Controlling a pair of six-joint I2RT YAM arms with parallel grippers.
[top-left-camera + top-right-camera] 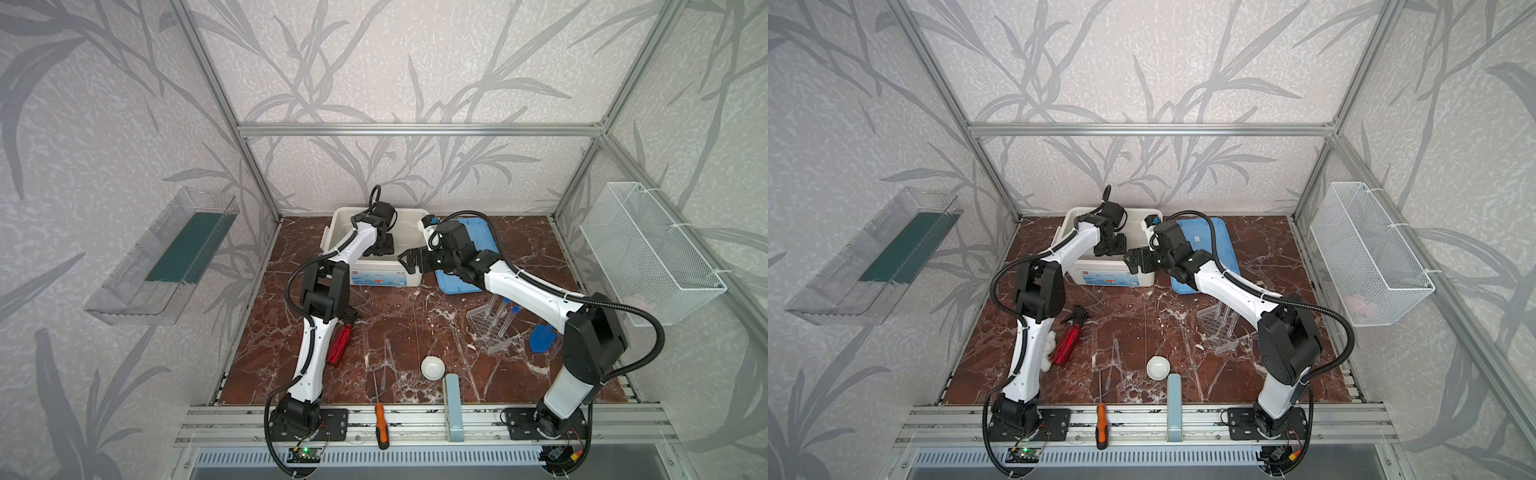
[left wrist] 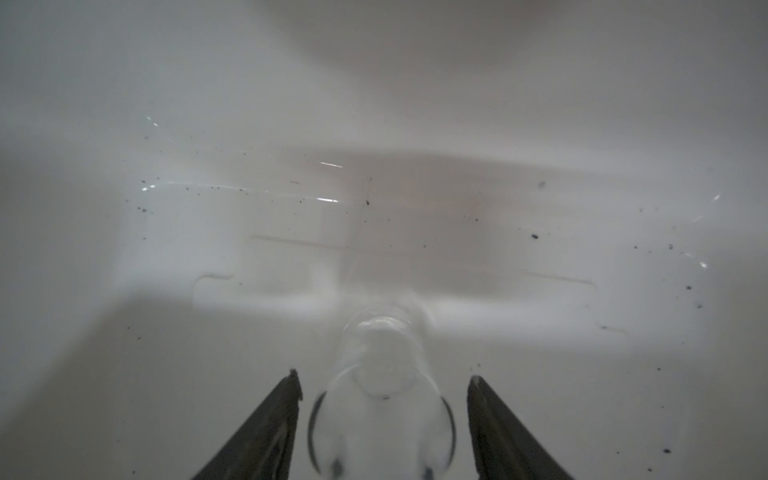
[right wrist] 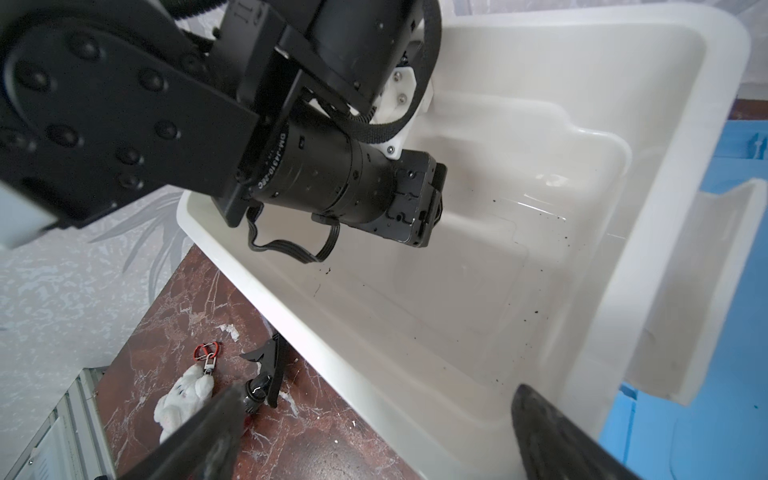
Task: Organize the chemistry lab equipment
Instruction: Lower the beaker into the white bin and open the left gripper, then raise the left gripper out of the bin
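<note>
My left gripper [image 2: 384, 375] reaches down into the white bin [image 1: 345, 214] at the back of the table. A small clear glass jar [image 2: 382, 399] stands on the bin floor between its jaws, with a gap on each side, so the gripper is open. My right gripper [image 1: 409, 259] hovers open and empty over the bin's front right rim [image 3: 623, 291]. On the right a clear tube rack [image 1: 486, 328] holds blue-capped tubes [image 1: 509, 320]. A white dish [image 1: 433, 367] and thin droppers [image 1: 388, 353] lie near the front.
A blue lid [image 1: 453, 286] lies right of the bin. A red spray bottle [image 1: 338, 345] and a plush keychain [image 3: 183, 399] sit by the left arm. An orange-handled screwdriver [image 1: 380, 424] and a grey block [image 1: 453, 407] cross the front rail. A blue scoop [image 1: 542, 336] lies right of the rack.
</note>
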